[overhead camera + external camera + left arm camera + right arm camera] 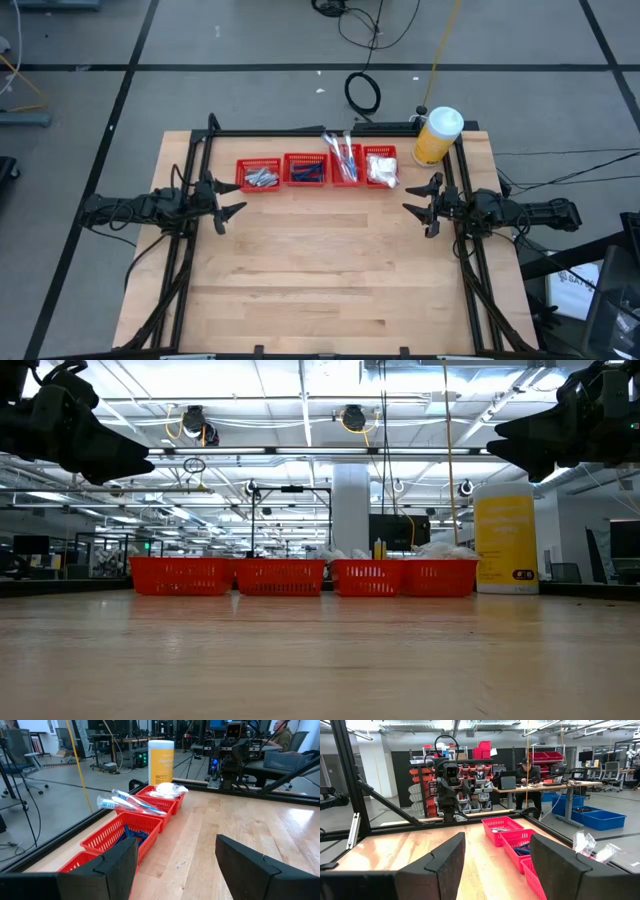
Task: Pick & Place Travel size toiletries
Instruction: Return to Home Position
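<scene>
High view: the travel size toiletries are seen sorted in the red baskets, a row laid crosswise along the table's far side. The left gripper is held wide and empty nearest the tube end. The right gripper, equally wide and empty, is nearest the packets.

Low view: both claws are carried high, with the baskets well beyond.

Wrist views: nothing is clamped in either claw. Only a retreat is judged to be needed.
</scene>
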`<action>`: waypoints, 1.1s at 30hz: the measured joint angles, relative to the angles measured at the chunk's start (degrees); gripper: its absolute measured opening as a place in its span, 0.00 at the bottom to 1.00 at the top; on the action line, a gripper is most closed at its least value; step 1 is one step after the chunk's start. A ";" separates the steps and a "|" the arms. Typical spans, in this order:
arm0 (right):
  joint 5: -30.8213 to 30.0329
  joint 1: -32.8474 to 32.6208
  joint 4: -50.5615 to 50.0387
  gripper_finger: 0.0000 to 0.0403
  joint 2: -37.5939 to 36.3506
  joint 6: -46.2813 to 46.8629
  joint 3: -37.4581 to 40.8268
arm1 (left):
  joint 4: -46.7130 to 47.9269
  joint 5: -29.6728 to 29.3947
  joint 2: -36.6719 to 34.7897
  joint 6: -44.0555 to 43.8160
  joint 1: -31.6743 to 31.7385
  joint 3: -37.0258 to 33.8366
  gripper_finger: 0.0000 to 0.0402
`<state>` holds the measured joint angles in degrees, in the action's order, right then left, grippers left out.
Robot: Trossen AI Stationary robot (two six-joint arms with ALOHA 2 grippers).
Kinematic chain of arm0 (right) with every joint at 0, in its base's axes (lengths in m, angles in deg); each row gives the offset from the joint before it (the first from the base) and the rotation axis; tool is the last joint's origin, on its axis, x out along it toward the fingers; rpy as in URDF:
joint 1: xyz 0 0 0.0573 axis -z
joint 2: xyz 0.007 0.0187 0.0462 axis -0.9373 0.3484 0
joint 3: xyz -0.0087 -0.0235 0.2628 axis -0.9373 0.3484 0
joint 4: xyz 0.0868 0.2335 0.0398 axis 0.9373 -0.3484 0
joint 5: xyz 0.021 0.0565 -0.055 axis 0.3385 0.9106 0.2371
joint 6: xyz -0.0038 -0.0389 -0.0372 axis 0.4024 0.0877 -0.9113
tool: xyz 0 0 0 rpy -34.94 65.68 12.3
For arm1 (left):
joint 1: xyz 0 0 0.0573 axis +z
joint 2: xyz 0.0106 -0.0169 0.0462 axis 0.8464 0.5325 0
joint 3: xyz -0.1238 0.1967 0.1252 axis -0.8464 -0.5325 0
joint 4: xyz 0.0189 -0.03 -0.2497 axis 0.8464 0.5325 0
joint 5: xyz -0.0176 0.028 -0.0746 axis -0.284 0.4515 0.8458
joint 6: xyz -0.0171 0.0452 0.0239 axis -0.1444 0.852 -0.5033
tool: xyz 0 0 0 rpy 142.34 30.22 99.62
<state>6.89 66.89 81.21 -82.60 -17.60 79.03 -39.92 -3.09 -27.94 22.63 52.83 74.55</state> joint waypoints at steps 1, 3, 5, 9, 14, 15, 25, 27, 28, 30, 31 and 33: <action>-0.01 0.00 -0.01 0.53 0.01 0.02 0.00 | 0.00 -0.01 0.00 0.00 0.00 0.00 0.64; 0.00 0.00 -0.01 0.53 0.00 0.01 0.00 | 0.02 0.01 0.00 0.00 0.02 0.00 0.64; 0.00 0.00 0.01 0.53 0.01 0.02 0.00 | 0.02 0.01 0.00 -0.02 0.02 0.00 0.64; -0.01 0.00 -0.01 0.53 -0.01 0.00 0.00 | 0.02 -0.01 0.00 -0.02 0.00 0.00 0.64; -0.01 0.00 -0.01 0.53 0.01 0.02 0.00 | 0.01 0.00 0.00 0.00 0.01 0.00 0.64; -0.01 0.00 0.00 0.53 0.01 0.01 0.00 | 0.00 0.01 0.00 -0.01 0.01 0.00 0.64; -0.01 0.00 0.00 0.53 0.01 0.00 0.00 | 0.01 0.00 0.00 -0.01 0.00 0.00 0.64; -0.02 0.00 -0.01 0.53 0.01 0.02 0.00 | 0.00 0.00 0.00 0.00 0.01 0.00 0.64; -0.02 0.00 0.01 0.53 0.01 0.00 0.02 | 0.02 0.01 -0.02 0.00 0.02 0.00 0.64; -0.02 0.00 -0.01 0.53 0.00 0.02 0.04 | 0.01 0.00 -0.01 0.00 0.01 0.00 0.64; -0.01 0.00 0.00 0.53 0.00 0.02 0.04 | 0.00 -0.01 0.00 0.00 0.00 0.00 0.64; -0.02 0.00 0.00 0.53 0.01 0.01 0.04 | 0.01 0.01 0.00 -0.02 0.02 0.00 0.64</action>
<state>6.87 66.89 81.20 -82.59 -17.60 79.07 -39.92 -3.08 -27.94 22.61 52.85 74.55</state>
